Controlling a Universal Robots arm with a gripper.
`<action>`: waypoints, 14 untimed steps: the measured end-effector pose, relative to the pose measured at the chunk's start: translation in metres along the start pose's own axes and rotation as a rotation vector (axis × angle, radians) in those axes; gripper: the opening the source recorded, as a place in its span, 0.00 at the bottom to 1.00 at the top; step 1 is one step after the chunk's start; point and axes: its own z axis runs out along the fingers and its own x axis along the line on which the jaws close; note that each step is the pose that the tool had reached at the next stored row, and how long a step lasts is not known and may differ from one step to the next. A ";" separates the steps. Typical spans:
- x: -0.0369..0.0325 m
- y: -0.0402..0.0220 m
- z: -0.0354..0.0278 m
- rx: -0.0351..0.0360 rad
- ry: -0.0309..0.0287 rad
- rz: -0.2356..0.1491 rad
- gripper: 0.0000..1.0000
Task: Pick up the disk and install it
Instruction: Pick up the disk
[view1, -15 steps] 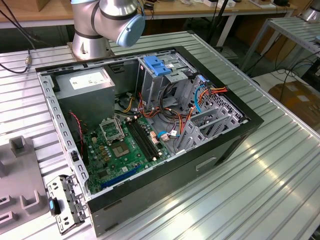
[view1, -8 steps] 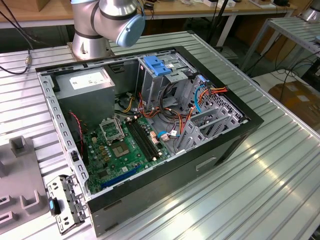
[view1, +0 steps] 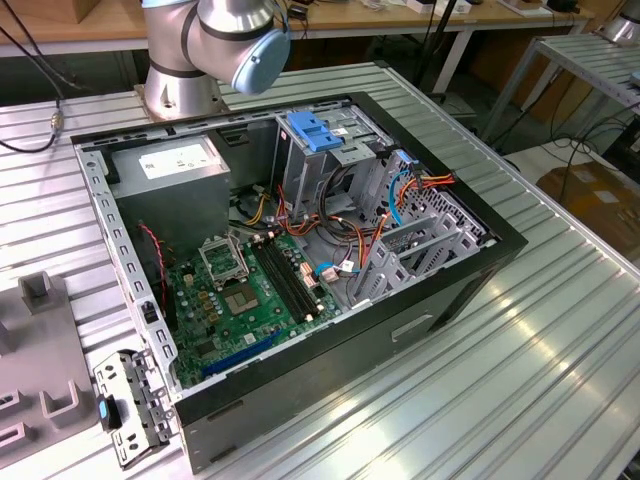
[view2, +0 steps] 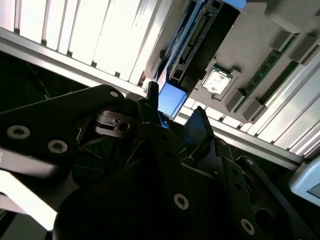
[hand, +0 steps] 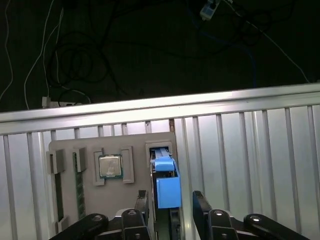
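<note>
Hand (hand: 170, 204) hovered part open over grey tray (hand: 70, 142) on ribbed worktop (hand: 250, 165). Fingers (hand: 199, 200) flanked disk (hand: 167, 182), gaps either side, nothing gripped. Disk stood on edge in tray slot, blue rail facing hand, just beside chip (hand: 110, 166). In exterior view, open computer case (view1: 300, 250) sat on worktop, arm base (view1: 180, 90) beyond it.

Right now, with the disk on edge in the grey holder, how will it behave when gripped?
Likely rigid: the disk looks a flat slab with a blue plastic rail, so little flex. It stands on edge slotted in the grey holder, so a sideways push may tip or jam it. Smooth plastic might slip in the gripper.
</note>
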 end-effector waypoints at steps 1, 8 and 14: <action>0.0007 0.0000 0.0018 0.0001 0.0000 0.000 0.48; 0.0047 0.0002 0.0161 0.0009 -0.0001 0.000 0.55; 0.0050 0.0037 0.0299 0.0014 -0.0002 0.000 0.55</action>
